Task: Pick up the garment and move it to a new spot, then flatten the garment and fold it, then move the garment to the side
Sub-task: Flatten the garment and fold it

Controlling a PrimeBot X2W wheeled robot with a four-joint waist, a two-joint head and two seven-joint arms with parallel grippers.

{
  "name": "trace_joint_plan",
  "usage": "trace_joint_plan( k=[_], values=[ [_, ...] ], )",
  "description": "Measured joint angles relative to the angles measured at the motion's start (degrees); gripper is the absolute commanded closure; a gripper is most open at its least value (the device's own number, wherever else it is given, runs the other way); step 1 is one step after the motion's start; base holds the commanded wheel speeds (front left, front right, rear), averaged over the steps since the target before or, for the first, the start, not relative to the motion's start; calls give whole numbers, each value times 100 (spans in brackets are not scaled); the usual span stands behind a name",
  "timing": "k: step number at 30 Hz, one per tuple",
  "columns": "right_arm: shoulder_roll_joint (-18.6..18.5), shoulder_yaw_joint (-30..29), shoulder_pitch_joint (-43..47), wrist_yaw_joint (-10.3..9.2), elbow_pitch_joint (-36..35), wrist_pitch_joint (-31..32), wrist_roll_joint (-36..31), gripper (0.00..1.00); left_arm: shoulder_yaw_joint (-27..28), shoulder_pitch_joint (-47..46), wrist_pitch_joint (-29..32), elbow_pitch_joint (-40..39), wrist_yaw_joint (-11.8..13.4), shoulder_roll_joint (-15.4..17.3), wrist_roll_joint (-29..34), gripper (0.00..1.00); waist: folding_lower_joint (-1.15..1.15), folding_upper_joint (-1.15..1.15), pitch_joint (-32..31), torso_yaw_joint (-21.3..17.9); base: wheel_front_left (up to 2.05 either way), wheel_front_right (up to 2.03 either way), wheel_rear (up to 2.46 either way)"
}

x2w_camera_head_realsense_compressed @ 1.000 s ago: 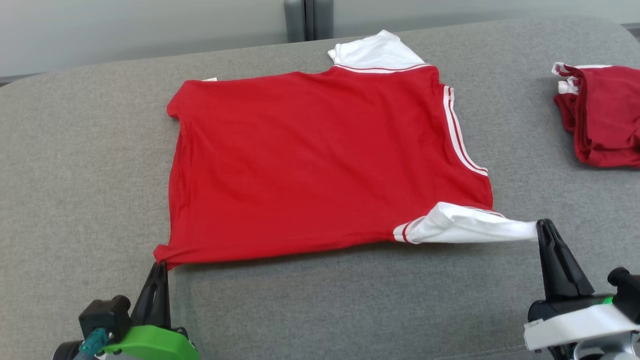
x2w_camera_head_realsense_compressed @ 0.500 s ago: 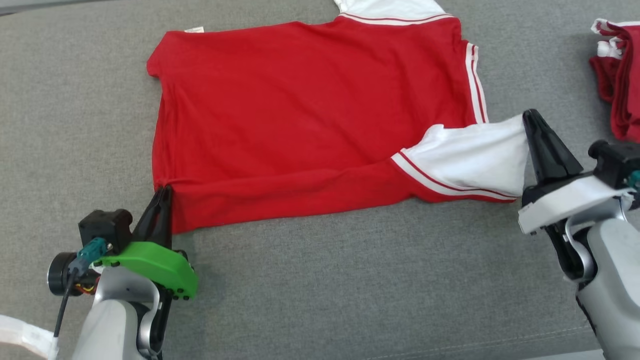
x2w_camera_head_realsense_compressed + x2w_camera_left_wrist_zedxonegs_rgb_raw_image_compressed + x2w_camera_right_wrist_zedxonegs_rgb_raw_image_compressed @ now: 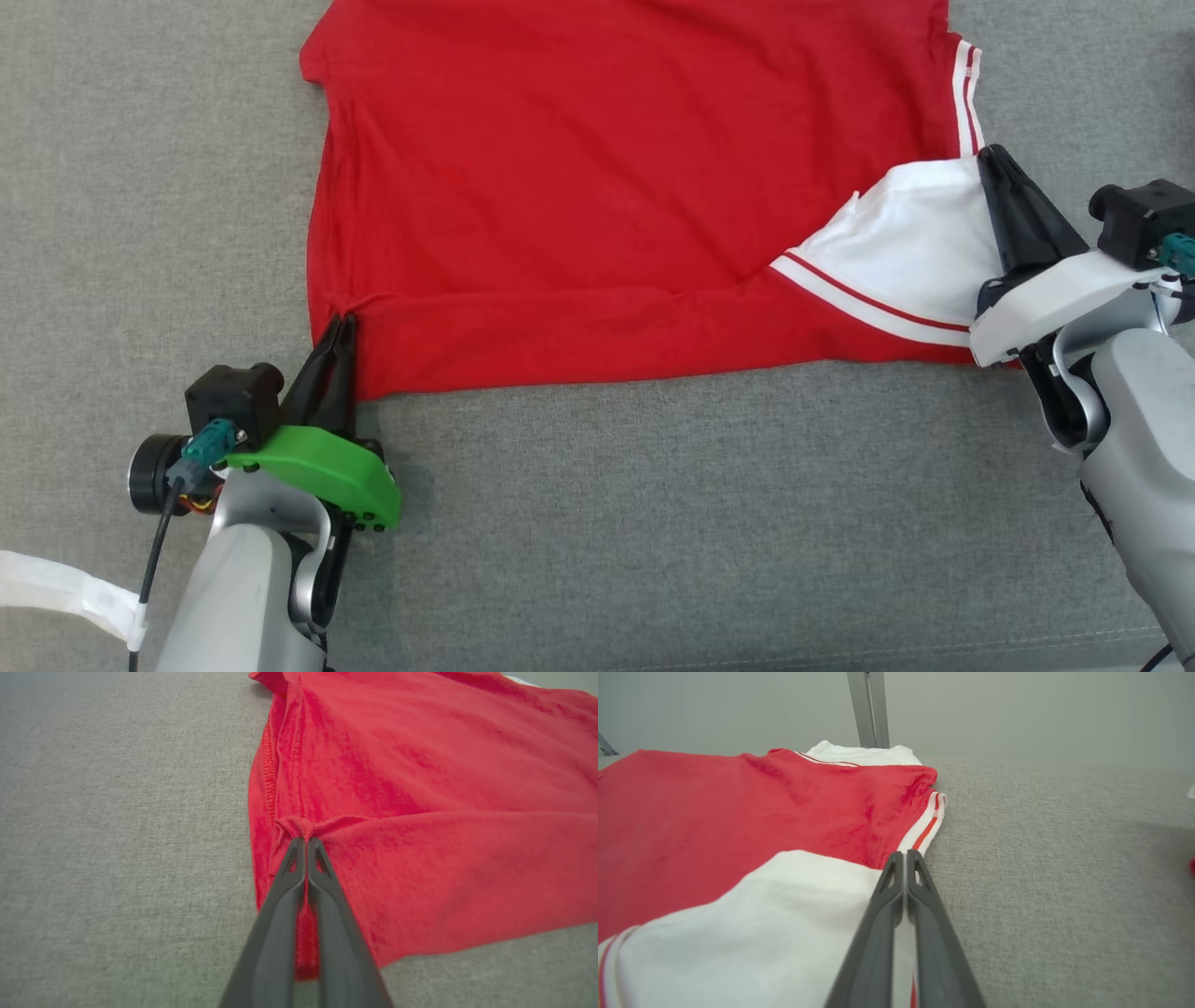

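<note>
Two pinches on the red garment point(image 3: 597, 187), spread on the grey counter point(image 3: 653, 523). Left gripper point(image 3: 344, 322) clamped tight on the near-left hem corner, near edge doubled over onto the body. Right gripper point(image 3: 990, 157) clamped tight on the end of the white sleeve point(image 3: 915, 252), lying partly over red cloth beside the striped trim point(image 3: 966, 103).

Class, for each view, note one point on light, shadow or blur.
Head view: even, soft light, no glare; a faint shadow on the grey surface beside the left tool. Left wrist view: the garment shows sharp stitching, the tool's near end blurred. Right wrist view: the right tool blurs towards the bottom edge; the back wall hazy.
</note>
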Motion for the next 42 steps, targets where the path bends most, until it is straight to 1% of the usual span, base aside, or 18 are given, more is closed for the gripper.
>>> trace_joint_plan(
  k=[1, 2, 6, 8, 10, 11, 15, 21, 26, 32, 38, 42],
  values=[
    [19, -31, -2, 0, -40, -4, -4, 0, 4, 0, -68, 34, 5, -9, -1, 3, 0, 0, -2, 8, 0, 0, 0],
    [36, -107, 9, 0, -109, -5, -24, 0, 4, 0, -159, 67, 14, -13, 0, 0, 0, 0, -18, 10, 0, 0, 0],
    [109, -520, 241, 0, -636, -9, -246, 0, 56, 20, -676, -38, 177, -58, 20, 0, 0, 0, -121, -6, 0, 0, 0],
    [241, -781, 499, 0, -996, -8, -414, 0, 99, 64, -938, -125, 304, -81, 83, 0, 0, 0, -197, -26, 0, 0, 0],
    [350, -1006, 770, 0, -1369, -8, -582, 0, 143, 132, -1074, -210, 426, -77, 163, 0, 0, 0, -281, -45, 0, 0, 0],
    [491, -1213, 1122, 0, -1699, -10, -709, 0, 199, 213, -1183, -303, 558, -65, 233, 0, 0, 0, -389, -68, 0, 0, 0],
    [702, -1422, 1819, 0, -2219, -12, -887, 0, 309, 368, -1279, -563, 698, -46, 367, 0, 0, 0, -609, -113, 0, 0, 0],
    [913, -1529, 2606, 0, -2780, -13, -1054, 0, 387, 722, -1303, -838, 773, -18, 446, 0, 0, 0, -941, -234, 0, 0, 0],
    [1014, -1555, 3030, 0, -2967, -5, -1096, 0, 387, 1065, -1304, -903, 793, -14, 493, 0, 0, 0, -1187, -333, 0, 0, 0],
    [1076, -1583, 3200, 0, -3055, 70, -1123, 0, 391, 1209, -1304, -899, 809, -12, 500, 0, 0, 0, -1367, -421, 0, 0, 0],
    [1073, -1591, 3210, 0, -3093, 101, -1124, 0, 343, 1216, -1304, -820, 766, -2, 488, 0, 0, 0, -1345, -426, 0, 0, 0],
    [1012, -1518, 3097, 0, -2906, 187, -1083, 0, 294, 1175, -1094, -514, 686, -7, 375, 0, 0, 0, -1233, -428, 0, 0, 0]
  ],
)
